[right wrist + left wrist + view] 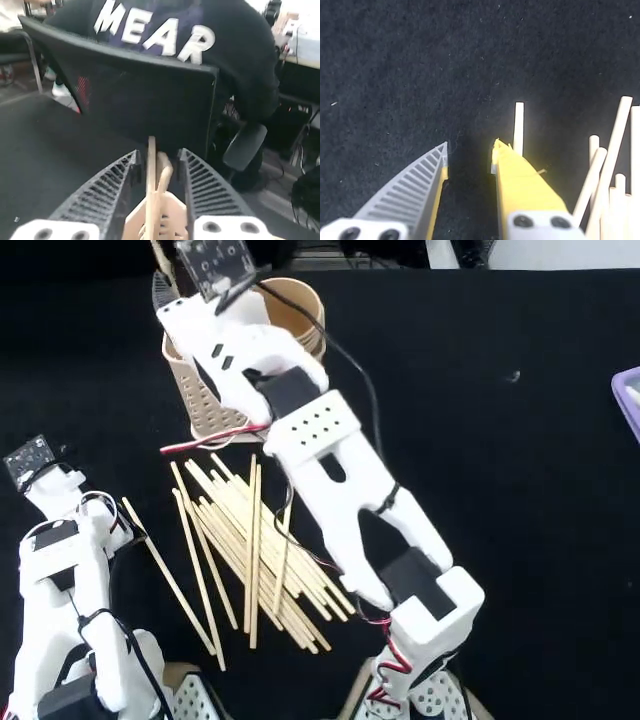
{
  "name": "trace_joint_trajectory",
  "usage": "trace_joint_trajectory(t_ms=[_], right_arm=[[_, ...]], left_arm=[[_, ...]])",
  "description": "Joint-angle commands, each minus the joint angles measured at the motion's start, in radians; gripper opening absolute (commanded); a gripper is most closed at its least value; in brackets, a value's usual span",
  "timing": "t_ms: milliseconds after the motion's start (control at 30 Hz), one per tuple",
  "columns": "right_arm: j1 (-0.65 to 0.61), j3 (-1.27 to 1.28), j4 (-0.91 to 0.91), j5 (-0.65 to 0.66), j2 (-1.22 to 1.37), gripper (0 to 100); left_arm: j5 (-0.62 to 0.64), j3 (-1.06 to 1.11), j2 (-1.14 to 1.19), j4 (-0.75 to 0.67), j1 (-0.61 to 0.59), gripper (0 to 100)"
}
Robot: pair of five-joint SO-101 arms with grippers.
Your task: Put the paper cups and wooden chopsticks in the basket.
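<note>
Clamping two chopsticks [151, 172] in right gripper [157, 152], hovering over basket [205, 410] holding stacked cups [300, 300]. Lying on table [500, 490]: loose pile [250, 540], too tangled for counting. Gaping narrowly, empty, beside pile: left gripper [470, 150].

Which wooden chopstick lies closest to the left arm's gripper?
The single pale wooden chopstick lying apart from the pile, its end beside the yellow finger of the left gripper.

Black table [520, 490]: chopsticks [250, 550] scattered near left, basket [205, 405] standing far left, purple object [628, 395] at right edge.
</note>
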Motion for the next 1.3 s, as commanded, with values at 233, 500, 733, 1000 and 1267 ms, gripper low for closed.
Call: trace_joint_trajectory(t_ms=[233,500,733,1000,1267], right_arm=[[0.006,-0.403,0.555,-0.003,-0.119,14.5],[0.012,-0.371,1.165,0.009,-0.157,14.5],[0.012,0.064,1.178,0.133,-0.193,14.7],[-0.034,0.696,0.614,0.123,-0.263,15.2],[-0.078,0.814,0.381,-0.008,-0.159,25.4]], left_arm=[[-0.003,-0.012,-0.028,-0.015,0.008,15],[-0.003,-0.015,-0.025,-0.015,0.012,15],[-0.003,-0.010,-0.029,-0.015,0.008,15],[-0.003,-0.010,-0.031,-0.015,0.008,15],[-0.003,-0.015,-0.031,-0.015,0.007,15]])
